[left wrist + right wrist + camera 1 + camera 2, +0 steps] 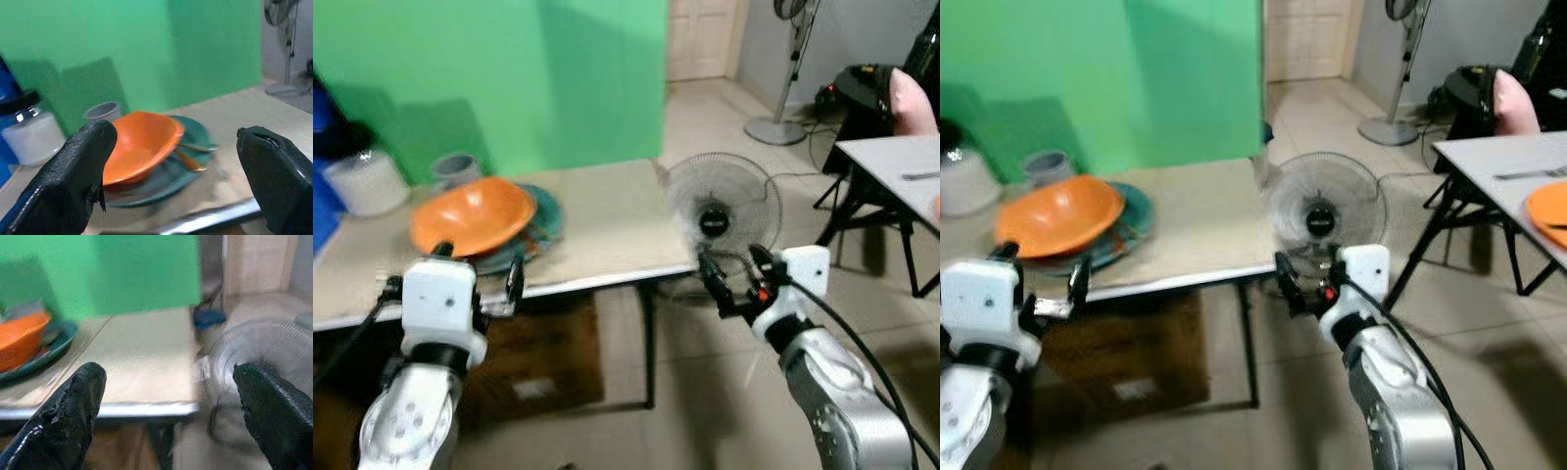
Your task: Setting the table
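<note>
An orange bowl [470, 215] sits tilted on a teal plate [544, 210] at the left of a beige table [607, 220]. A utensil [196, 147] lies on the plate beside the bowl. My left gripper [478, 269] hovers at the table's near edge, just in front of the bowl, open with nothing between its fingers [78, 176]. My right gripper [734, 269] is open and empty too, held off the table's right front corner, in front of a floor fan [720, 211].
A grey cup [457, 168] and a white jar with a black lid [364, 178] stand behind the bowl. A second table [1498, 157] at the right carries an orange plate [1549, 208] and a fork [1526, 173]. A standing fan [788, 69] is behind.
</note>
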`<state>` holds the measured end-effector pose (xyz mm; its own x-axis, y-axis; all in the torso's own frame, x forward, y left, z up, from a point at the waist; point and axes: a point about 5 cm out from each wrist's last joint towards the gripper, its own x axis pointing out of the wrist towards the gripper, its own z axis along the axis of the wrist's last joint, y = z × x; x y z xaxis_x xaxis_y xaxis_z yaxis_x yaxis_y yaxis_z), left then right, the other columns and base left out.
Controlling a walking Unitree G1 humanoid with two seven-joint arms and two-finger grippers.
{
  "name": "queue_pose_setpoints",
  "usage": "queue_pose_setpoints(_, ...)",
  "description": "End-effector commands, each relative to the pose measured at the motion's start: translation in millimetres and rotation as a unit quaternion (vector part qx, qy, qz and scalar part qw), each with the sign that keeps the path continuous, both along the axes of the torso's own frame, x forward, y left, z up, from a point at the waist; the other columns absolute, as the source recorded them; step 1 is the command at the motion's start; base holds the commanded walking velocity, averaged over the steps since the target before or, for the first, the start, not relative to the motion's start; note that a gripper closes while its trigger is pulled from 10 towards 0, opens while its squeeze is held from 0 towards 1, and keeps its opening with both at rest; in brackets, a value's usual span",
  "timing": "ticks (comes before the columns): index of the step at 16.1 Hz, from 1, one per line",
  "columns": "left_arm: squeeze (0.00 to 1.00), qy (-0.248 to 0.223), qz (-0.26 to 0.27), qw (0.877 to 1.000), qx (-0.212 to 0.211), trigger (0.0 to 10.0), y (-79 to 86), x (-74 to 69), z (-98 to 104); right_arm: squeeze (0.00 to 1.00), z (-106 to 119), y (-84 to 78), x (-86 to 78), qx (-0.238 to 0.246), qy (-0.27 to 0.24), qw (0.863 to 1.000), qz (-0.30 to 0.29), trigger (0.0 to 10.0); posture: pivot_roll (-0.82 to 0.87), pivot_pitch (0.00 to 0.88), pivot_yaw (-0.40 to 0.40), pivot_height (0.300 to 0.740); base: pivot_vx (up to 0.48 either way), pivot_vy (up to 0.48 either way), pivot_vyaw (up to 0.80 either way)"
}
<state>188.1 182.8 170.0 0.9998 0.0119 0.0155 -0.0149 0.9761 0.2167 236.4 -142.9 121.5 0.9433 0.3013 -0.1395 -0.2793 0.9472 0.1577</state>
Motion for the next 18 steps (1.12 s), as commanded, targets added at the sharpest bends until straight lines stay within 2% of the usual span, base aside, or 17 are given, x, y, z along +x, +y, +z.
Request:
queue_pose_setpoints(1,0.0,-0.007,0.013,1.0,0.004,10.0,5.5,1.1,1.3,0.0,4.5,5.8,4.7,0.001,-0.004,1.0,0.011,10.0,0.0,0.0,0.042,0.74,0.0,0.0,0.0)
queue_pose_setpoints(4,0.0,-0.014,0.017,1.0,-0.022,10.0,2.8,3.1,4.0,0.0,8.2,14.1,4.2,0.035,-0.01,0.999,0.039,10.0,0.01,0.0,0.042,0.74,0.0,0.0,0.0)
queue_pose_setpoints(6,0.0,-0.016,-0.009,1.0,-0.008,10.0,-2.3,4.7,4.7,0.0,10.2,23.3,8.0,0.018,-0.02,0.998,0.063,10.0,0.02,0.0,0.042,0.74,0.0,0.0,0.0)
queue_pose_setpoints(8,0.0,-0.016,-0.014,1.0,-0.003,10.0,-2.1,7.4,5.2,0.0,12.0,24.7,10.7,0.024,-0.02,0.998,0.062,10.0,0.01,0.0,0.046,0.74,0.279,0.0,0.0)
queue_pose_setpoints(13,0.0,-0.013,-0.023,1.0,-0.002,10.0,-2.6,9.3,4.7,0.0,13.7,25.8,15.8,0.009,-0.025,0.998,0.065,10.0,0.01,0.0,0.06,0.74,0.337,0.0,0.76)
queue_pose_setpoints(17,0.0,-0.011,-0.03,0.999,0.0,10.0,-4.8,7.7,4.7,0.0,14.2,33.8,17.4,0.007,-0.028,0.996,0.09,10.0,0.02,0.0,0.046,0.74,0.338,0.0,0.8)
queue_pose_setpoints(18,0.0,-0.01,-0.031,0.999,0.001,10.0,-4.9,7.3,4.8,0.0,14.1,33.8,18.8,0.011,-0.027,0.996,0.084,10.0,0.03,0.0,0.043,0.74,0.337,0.0,0.0)
